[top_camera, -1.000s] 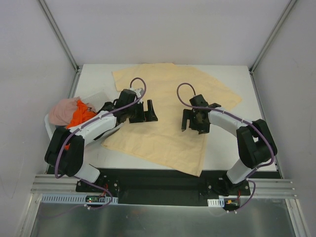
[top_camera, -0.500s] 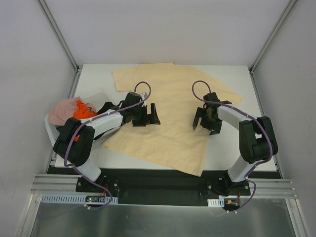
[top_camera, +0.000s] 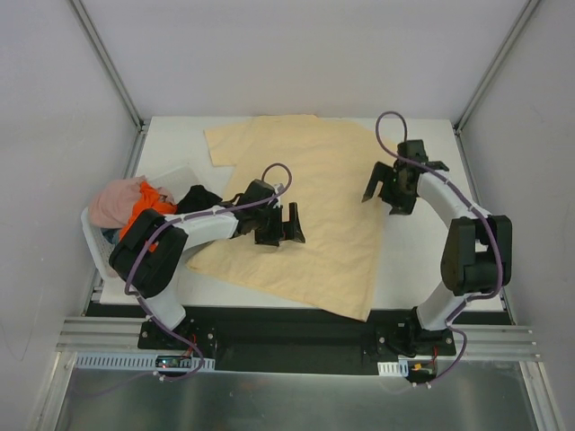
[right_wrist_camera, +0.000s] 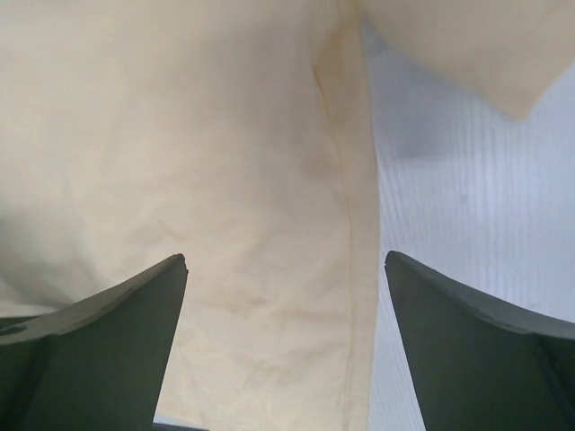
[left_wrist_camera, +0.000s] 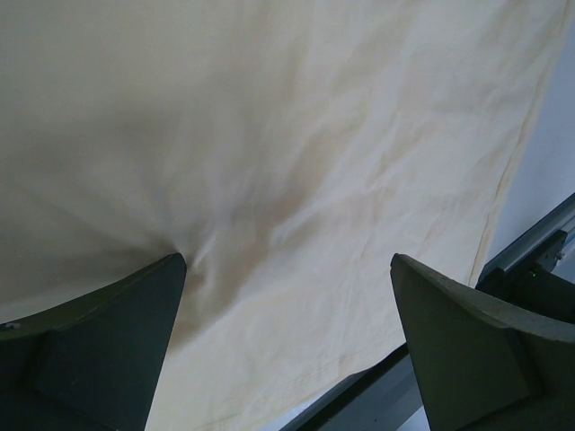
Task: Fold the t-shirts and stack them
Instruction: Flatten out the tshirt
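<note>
The near hem of the pale yellow-beige soft cloth t-shirt [top_camera: 314, 260] lies close to my two bases, on the flat white table [top_camera: 422, 260]. From there the shirt is spread flat. Its long axis runs away from me toward the far edge and leans a little to my right.

My left gripper [top_camera: 283, 226] is the nearer one. It is low over the middle of the body of the shirt, its jaws wide apart and holding nothing. In the left wrist view, the tip of one dark finger [left_wrist_camera: 108, 332] touches the cloth, and small wrinkles spread from that point. My left arm reaches in across the cloth from the left side.

The white plastic basket [top_camera: 88, 224] stands to the left of this arm. In it are the dusty pink cloth shirt [top_camera: 112, 202], the bright orange cloth shirt [top_camera: 148, 214] and the black cloth shirt [top_camera: 198, 197], all unfolded.

Farther away, my right gripper [top_camera: 382, 189] hangs over the right side edge of the yellow-beige shirt, also open and empty. In the right wrist view, the long side seam [right_wrist_camera: 346, 224] passes between my fingers with bare table just to its right. A loose corner of cloth [right_wrist_camera: 467, 45], probably the sleeve, lies beyond. I judge that the next fold depends on this: the right edge is directly below my right gripper and runs parallel to the long axis, so my right arm is the one to take it.
</note>
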Available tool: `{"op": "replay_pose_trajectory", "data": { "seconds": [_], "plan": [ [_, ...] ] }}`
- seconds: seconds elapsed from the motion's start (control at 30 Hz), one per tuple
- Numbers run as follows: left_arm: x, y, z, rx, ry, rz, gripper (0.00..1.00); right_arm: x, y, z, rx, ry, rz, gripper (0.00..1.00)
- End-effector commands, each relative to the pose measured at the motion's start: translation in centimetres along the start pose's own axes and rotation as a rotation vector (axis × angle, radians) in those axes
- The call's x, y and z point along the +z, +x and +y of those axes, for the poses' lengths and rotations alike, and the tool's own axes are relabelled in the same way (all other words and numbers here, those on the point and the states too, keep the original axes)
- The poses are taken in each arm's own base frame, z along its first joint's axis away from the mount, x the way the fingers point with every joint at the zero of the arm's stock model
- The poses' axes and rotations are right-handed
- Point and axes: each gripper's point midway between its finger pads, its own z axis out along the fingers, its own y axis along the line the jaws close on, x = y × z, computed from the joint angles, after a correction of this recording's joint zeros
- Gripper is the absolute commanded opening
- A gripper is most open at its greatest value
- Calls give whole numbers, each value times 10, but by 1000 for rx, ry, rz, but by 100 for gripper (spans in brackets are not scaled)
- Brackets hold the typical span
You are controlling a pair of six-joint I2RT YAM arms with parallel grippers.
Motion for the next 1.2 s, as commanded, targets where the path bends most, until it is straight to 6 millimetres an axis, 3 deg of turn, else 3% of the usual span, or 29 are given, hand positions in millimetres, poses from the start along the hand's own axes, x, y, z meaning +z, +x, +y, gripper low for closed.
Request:
{"op": "replay_pose_trajectory", "data": {
  "seconds": [0.0,0.03,0.1,0.13,0.17,0.2,0.23,0.27,0.33,0.4,0.47,0.5,0.57,0.67,0.7,0.73,0.77,0.8,0.83,0.87,0.9,0.93,0.97,1.0,1.03,1.07,1.1,1.17],
  "plan": [
    [-11,6,-4,-31,4,-18,99,-9,-73,14,-37,-46,-124,96],
    [-12,5,-4,-28,0,-25,99,8,-79,7,-23,-27,-93,96],
    [-12,1,-3,-26,-8,-39,99,11,-108,10,-14,-34,-124,96],
    [-12,-2,-5,-27,-8,-46,99,30,-107,0,4,-12,-78,97],
    [-10,-3,-3,-32,-15,-47,99,27,-128,7,6,-24,-112,97],
    [-7,-3,0,-53,-32,-50,99,33,-133,8,3,-25,-107,97],
    [-5,-3,3,-71,-46,-51,99,52,-131,3,2,-11,-71,97],
    [-3,-1,7,-85,-60,-48,99,49,-150,9,-9,-17,-105,97],
    [-2,-2,10,-92,-73,-58,99,70,-147,1,-11,16,-49,97],
    [-5,-7,11,-81,-81,-79,99,75,-154,-4,-10,40,-50,97],
    [-6,-14,13,-78,-94,-104,99,84,-147,-10,10,44,-14,97],
    [-6,-18,12,-74,-91,-109,99,89,-135,-18,30,51,21,97],
    [-1,-21,16,-69,-87,-91,99,86,-119,-13,46,6,46,98],
    [7,-33,20,-82,-67,-67,99,79,-93,-31,135,-45,47,99],
    [5,-47,21,-92,-57,-87,99,76,-93,-42,165,-44,21,99],
    [6,-53,22,-91,-55,-92,99,68,-69,-54,207,-28,45,99],
    [8,-58,25,-72,-61,-94,99,63,-63,-60,239,-27,39,99],
    [7,-76,19,-49,-51,-129,100,47,-66,-72,278,-38,-17,99],
    [8,-84,17,-33,-46,-140,99,49,-36,-84,337,-22,26,99],
    [16,-87,19,-24,-37,-117,99,46,-24,-95,371,-6,26,99],
    [15,-107,8,-11,-6,-140,99,29,-25,-106,413,1,-24,99],
    [29,-106,14,-22,-5,-102,99,32,10,-121,475,56,26,99],
    [33,-110,9,-16,24,-84,99,27,23,-128,507,73,29,98],
    [33,-129,-5,6,61,-106,99,12,29,-132,530,74,-7,98],
    [48,-129,0,3,64,-78,99,9,46,-139,550,106,1,98],
    [52,-134,-4,14,80,-72,99,11,78,-144,573,136,46,98],
    [51,-151,-22,39,137,-87,99,0,92,-144,576,144,42,98],
    [67,-155,-24,46,165,-56,99,-6,131,-148,601,191,100,98]
  ]
}}
